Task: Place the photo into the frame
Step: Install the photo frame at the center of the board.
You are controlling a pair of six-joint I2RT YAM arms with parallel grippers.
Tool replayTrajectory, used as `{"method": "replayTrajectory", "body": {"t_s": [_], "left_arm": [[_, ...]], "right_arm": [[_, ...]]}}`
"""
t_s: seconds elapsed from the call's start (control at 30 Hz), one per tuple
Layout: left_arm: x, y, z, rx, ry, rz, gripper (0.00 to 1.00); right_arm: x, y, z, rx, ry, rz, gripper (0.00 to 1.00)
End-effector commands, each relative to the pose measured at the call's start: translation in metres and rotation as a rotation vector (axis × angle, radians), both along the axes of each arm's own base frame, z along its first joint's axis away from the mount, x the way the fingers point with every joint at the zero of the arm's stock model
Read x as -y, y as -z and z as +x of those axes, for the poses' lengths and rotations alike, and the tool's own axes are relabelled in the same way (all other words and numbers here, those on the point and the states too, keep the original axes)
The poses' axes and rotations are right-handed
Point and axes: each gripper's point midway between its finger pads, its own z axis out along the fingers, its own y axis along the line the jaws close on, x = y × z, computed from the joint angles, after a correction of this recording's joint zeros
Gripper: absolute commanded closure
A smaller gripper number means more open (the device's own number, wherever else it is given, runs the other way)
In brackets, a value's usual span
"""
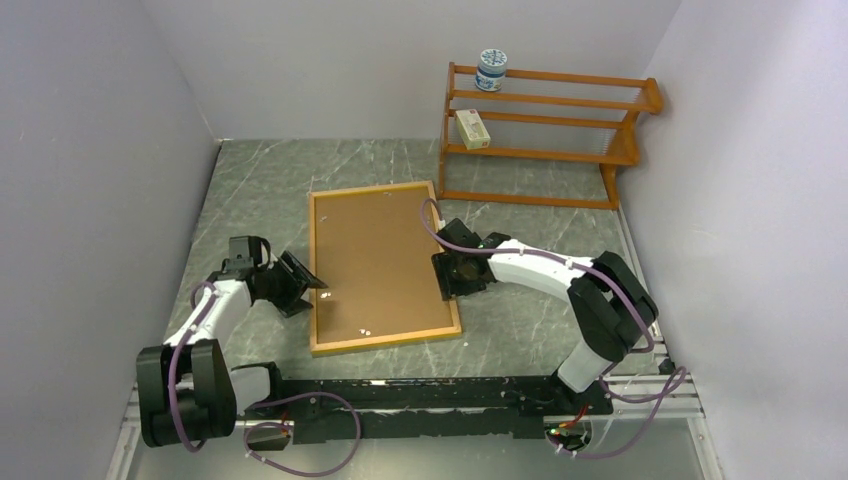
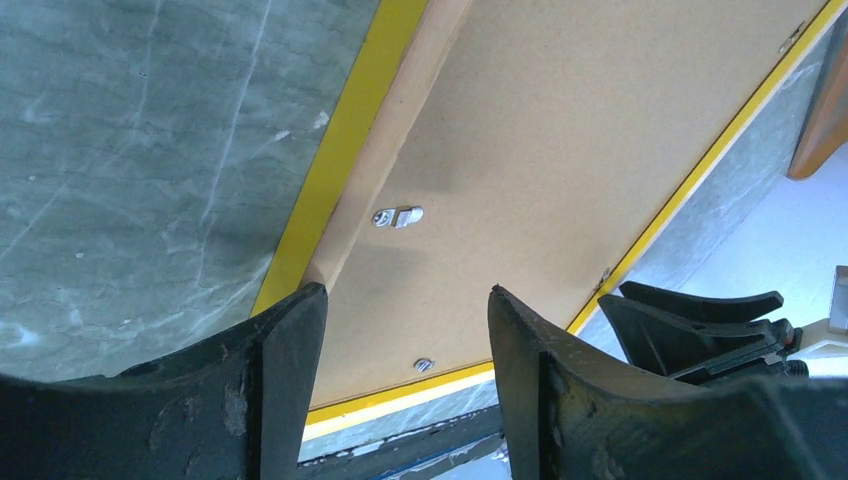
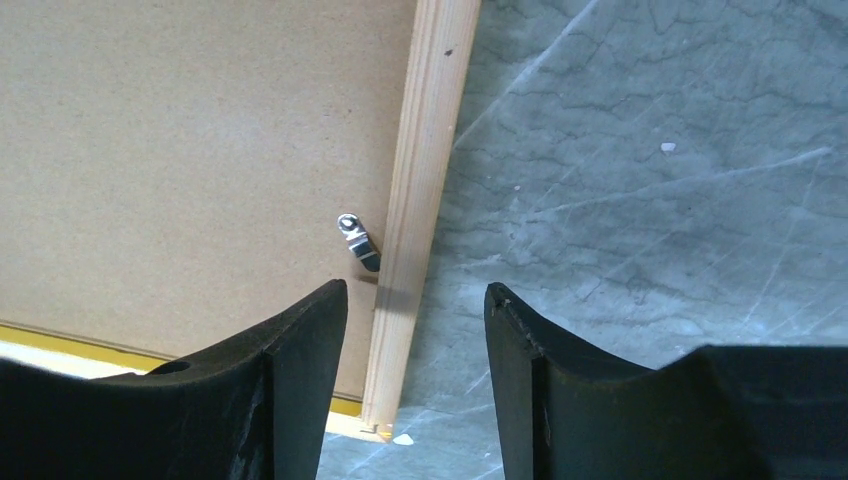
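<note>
The frame (image 1: 385, 341) lies face down in the middle of the table, light wood back up, yellow showing at its edges (image 2: 340, 130). A brown backing board (image 1: 380, 255) fills it, held by small metal clips (image 2: 397, 216) (image 3: 357, 240). The photo is hidden. My left gripper (image 1: 316, 285) is open and empty at the frame's left rail; in the left wrist view (image 2: 405, 300) its jaws straddle the rail's inner edge. My right gripper (image 1: 445, 275) is open and empty at the right rail (image 3: 425, 160); in the right wrist view (image 3: 415, 295) the rail runs between its jaws.
An orange-brown wooden shelf rack (image 1: 540, 150) stands at the back right, with a small jar (image 1: 491, 70) on top and a small box (image 1: 473, 128) on a shelf. Walls close in left, right and back. A black base rail (image 1: 430, 405) runs along the near edge.
</note>
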Motion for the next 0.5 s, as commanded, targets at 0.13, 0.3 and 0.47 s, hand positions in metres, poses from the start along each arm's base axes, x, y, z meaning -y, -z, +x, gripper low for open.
{"method": "replayTrajectory", "body": {"t_s": [0.13,0.3,0.47], "left_arm": [[-0.004,0.005,0.000,-0.012,-0.014,0.028,0.36],[-0.006,0.006,0.000,-0.014,-0.017,0.037,0.36],[-0.007,0.006,0.000,-0.016,-0.018,0.043,0.36]], "right_arm": [[0.006,-0.001,0.015,0.045,-0.051,-0.064,0.44],[-0.004,-0.004,0.015,0.041,-0.094,-0.022,0.42],[-0.012,-0.005,0.016,0.036,-0.114,0.004,0.38]]}}
